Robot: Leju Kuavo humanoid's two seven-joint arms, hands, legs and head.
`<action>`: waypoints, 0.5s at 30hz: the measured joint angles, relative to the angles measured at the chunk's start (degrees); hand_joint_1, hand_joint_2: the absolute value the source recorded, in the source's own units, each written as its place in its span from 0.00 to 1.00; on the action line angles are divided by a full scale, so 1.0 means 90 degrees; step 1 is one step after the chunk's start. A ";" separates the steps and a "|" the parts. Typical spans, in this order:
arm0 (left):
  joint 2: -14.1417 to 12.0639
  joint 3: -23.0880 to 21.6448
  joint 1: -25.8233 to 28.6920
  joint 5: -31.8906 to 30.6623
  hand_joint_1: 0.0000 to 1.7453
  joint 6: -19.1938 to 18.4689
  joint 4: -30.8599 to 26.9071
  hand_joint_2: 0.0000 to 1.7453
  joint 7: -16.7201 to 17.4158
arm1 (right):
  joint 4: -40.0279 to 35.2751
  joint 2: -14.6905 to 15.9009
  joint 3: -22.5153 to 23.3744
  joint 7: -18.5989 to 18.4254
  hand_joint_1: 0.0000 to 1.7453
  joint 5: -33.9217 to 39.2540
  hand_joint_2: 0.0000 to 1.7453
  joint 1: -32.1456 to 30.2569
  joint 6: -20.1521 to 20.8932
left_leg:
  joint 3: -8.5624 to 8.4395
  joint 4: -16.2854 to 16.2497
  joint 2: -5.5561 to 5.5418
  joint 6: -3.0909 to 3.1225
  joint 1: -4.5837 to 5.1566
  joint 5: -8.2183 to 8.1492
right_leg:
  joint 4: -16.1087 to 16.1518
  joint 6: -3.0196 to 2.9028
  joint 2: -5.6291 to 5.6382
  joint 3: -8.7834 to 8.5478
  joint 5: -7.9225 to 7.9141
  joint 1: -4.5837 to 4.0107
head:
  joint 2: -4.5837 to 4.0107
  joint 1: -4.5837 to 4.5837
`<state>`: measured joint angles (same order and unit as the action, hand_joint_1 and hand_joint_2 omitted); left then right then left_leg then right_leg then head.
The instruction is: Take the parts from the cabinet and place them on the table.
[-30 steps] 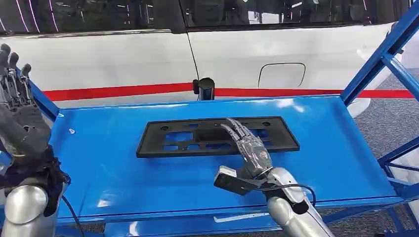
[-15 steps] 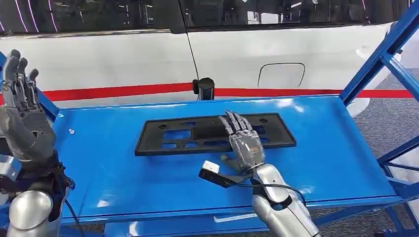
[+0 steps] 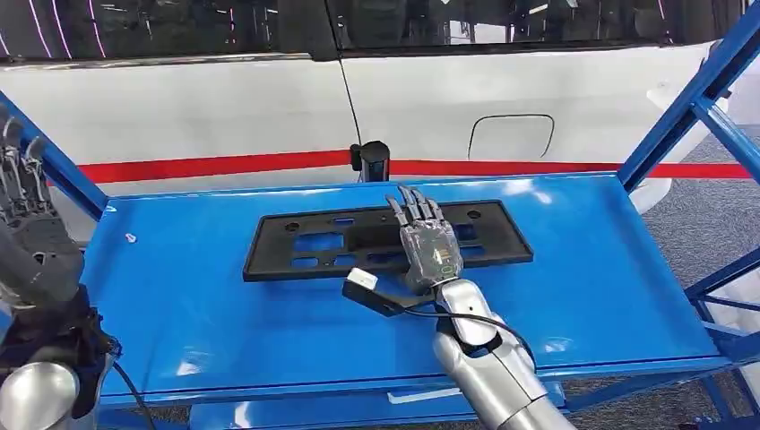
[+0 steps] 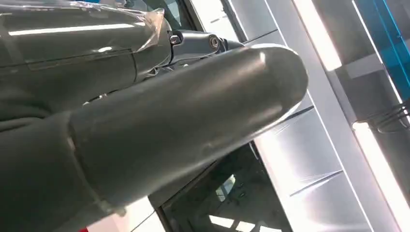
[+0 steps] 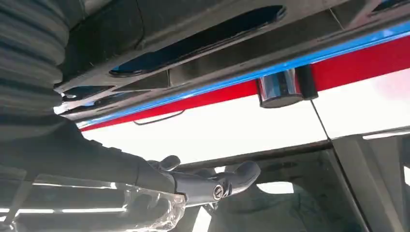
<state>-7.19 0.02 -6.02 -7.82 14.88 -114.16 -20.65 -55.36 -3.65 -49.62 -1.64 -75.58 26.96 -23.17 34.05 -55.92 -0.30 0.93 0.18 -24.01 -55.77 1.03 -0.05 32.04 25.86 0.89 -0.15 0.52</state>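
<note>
The black plate (image 3: 385,239) lies flat on the blue shelf (image 3: 206,296) of the cabinet, long side across my front, with rows of cut-outs through it. From my head I see my right hand (image 3: 427,245) laid flat on top of its middle, fingers (image 3: 410,205) stretched straight and together over it, holding nothing. My left hand (image 3: 31,233) is raised at the shelf's left end, well apart from the plate, fingers apart and upright, empty.

I judge the plate to be thin moulded plastic: light, fairly stiff, likely to flex a little along its length, and smooth enough to slide on the glossy paint. Lying flush, it gives me no edge to get under from above. I would draw it toward the near rim of the shelf and take the long near edge, or hook a cut-out, and steady the far end with my other hand.

My left wrist camera shows my thick grey thumb (image 4: 183,116) close up against the windows of the white van (image 3: 269,98).

My right wrist camera looks along the plate's slotted face, with my dark fingertips (image 5: 241,175) reaching past its far edge, pinching nothing.
</note>
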 joint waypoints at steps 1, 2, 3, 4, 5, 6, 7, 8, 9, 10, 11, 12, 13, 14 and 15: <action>-0.0002 0.0000 0.0001 0.0000 0.00 0.0000 -0.0002 0.00 0.0000 | 0.0022 -0.0005 0.0002 0.0000 0.00 -0.0002 1.00 0.0005 -0.0002 | 0.0000 0.0000 0.0000 0.0000 0.0000 0.0000 | 0.0000 0.0000 0.0000 0.0000 0.0000 0.0000 | 0.0000 0.0000; -0.0005 0.0002 0.0003 0.0002 0.00 0.0000 -0.0002 0.00 0.0000 | 0.0046 -0.0019 0.0005 0.0000 0.30 -0.0002 1.00 0.0010 -0.0002 | 0.0000 0.0000 0.0000 0.0000 0.0000 0.0000 | 0.0000 0.0000 0.0000 0.0000 0.0000 0.0000 | 0.0000 0.0000; -0.0005 0.0002 0.0003 0.0002 0.00 0.0000 -0.0002 0.00 0.0000 | 0.0072 -0.0029 0.0005 0.0000 1.00 -0.0005 1.00 0.0020 -0.0002 | 0.0000 0.0000 0.0000 0.0000 0.0000 0.0000 | 0.0000 0.0000 0.0000 0.0000 0.0000 0.0000 | 0.0000 0.0000; -0.0005 0.0005 0.0004 0.0002 0.00 0.0000 -0.0002 0.00 0.0000 | 0.0099 -0.0036 0.0005 -0.0005 1.00 -0.0027 1.00 0.0033 -0.0007 | 0.0000 0.0000 0.0000 0.0000 0.0000 0.0000 | 0.0000 0.0000 0.0000 0.0000 0.0000 0.0000 | 0.0000 0.0000; -0.0010 0.0007 0.0001 0.0002 0.00 0.0002 -0.0005 0.00 0.0000 | 0.0126 -0.0053 0.0005 -0.0034 1.00 -0.0087 1.00 0.0058 -0.0014 | 0.0000 0.0000 0.0001 0.0000 0.0000 0.0000 | 0.0000 0.0000 0.0000 0.0000 0.0000 0.0000 | 0.0000 0.0000; -0.0019 0.0014 -0.0005 0.0005 0.00 0.0005 -0.0010 0.00 0.0012 | 0.0167 -0.0080 0.0007 -0.0090 1.00 -0.0146 1.00 0.0104 -0.0032 | 0.0000 0.0000 0.0001 0.0000 0.0000 0.0000 | 0.0000 0.0000 0.0000 0.0000 0.0000 0.0000 | 0.0000 0.0000; -0.0034 0.0024 -0.0014 0.0005 0.00 0.0002 -0.0024 0.00 0.0037 | 0.0209 -0.0112 0.0019 -0.0114 1.00 -0.0175 1.00 0.0155 -0.0046 | 0.0000 0.0000 0.0002 0.0000 -0.0001 0.0000 | 0.0000 0.0000 0.0001 0.0001 -0.0001 0.0000 | 0.0000 0.0000; -0.0044 0.0041 -0.0038 0.0005 0.00 0.0002 -0.0048 0.00 0.0078 | 0.0291 -0.0170 0.0041 -0.0136 1.00 -0.0225 1.00 0.0241 -0.0080 | -0.0001 0.0000 0.0003 0.0000 -0.0001 0.0001 | -0.0001 0.0000 0.0001 0.0001 -0.0001 0.0000 | 0.0000 0.0002; -0.0053 0.0046 -0.0053 0.0005 0.00 0.0002 -0.0058 0.00 0.0097 | 0.0333 -0.0202 0.0061 -0.0160 1.00 -0.0282 1.00 0.0291 -0.0124 | -0.0002 0.0000 0.0003 0.0000 -0.0001 0.0001 | -0.0001 0.0000 0.0001 0.0000 -0.0001 0.0000 | 0.0000 0.0000; -0.0061 0.0053 -0.0054 0.0005 0.00 0.0002 -0.0080 0.00 0.0124 | 0.0371 -0.0238 0.0080 -0.0211 1.00 -0.0369 1.00 0.0342 -0.0191 | -0.0002 0.0000 0.0002 -0.0001 -0.0002 0.0001 | -0.0001 0.0000 0.0001 0.0000 -0.0001 -0.0001 | 0.0000 0.0000; -0.0066 0.0068 -0.0055 0.0007 0.00 0.0002 -0.0100 0.00 0.0143 | 0.0393 -0.0270 0.0105 -0.0233 1.00 -0.0437 1.00 0.0379 -0.0238 | -0.0002 0.0000 0.0001 -0.0001 -0.0003 0.0001 | -0.0001 0.0000 0.0001 0.0000 0.0000 -0.0001 | 0.0000 0.0002; -0.0068 0.0095 -0.0054 0.0012 0.00 0.0002 -0.0112 0.00 0.0156 | 0.0406 -0.0301 0.0126 -0.0243 1.00 -0.0491 1.00 0.0410 -0.0262 | -0.0002 0.0000 0.0001 -0.0001 -0.0003 0.0001 | -0.0002 0.0000 0.0001 0.0001 0.0000 -0.0001 | 0.0000 -0.0002; -0.0068 0.0117 -0.0054 0.0012 0.00 0.0002 -0.0129 0.00 0.0165 | 0.0410 -0.0333 0.0151 -0.0245 1.00 -0.0537 1.00 0.0433 -0.0282 | -0.0002 0.0000 0.0002 -0.0001 -0.0003 0.0001 | -0.0002 0.0000 0.0001 0.0001 0.0000 -0.0001 | 0.0000 0.0002; -0.0068 0.0136 -0.0054 0.0012 0.00 0.0002 -0.0155 0.00 0.0168 | 0.0410 -0.0359 0.0172 -0.0265 1.00 -0.0576 1.00 0.0451 -0.0289 | -0.0002 0.0000 0.0002 -0.0001 -0.0003 0.0001 | -0.0002 0.0000 0.0001 0.0000 0.0000 -0.0001 | 0.0000 0.0000; -0.0068 0.0148 -0.0049 0.0012 0.00 0.0005 -0.0172 0.00 0.0165 | 0.0408 -0.0381 0.0184 -0.0279 1.00 -0.0585 1.00 0.0462 -0.0291 | -0.0002 0.0000 0.0002 -0.0001 -0.0003 0.0001 | -0.0002 0.0000 0.0001 0.0000 0.0000 -0.0001 | 0.0000 0.0000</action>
<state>-7.80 1.35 -6.46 -7.72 14.93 -115.71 -19.17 -51.69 -7.08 -47.96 -4.15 -80.85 31.11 -25.79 34.03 -55.92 -0.28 0.92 0.16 -24.00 -55.80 1.02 -0.05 32.04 25.86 0.88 -0.15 0.52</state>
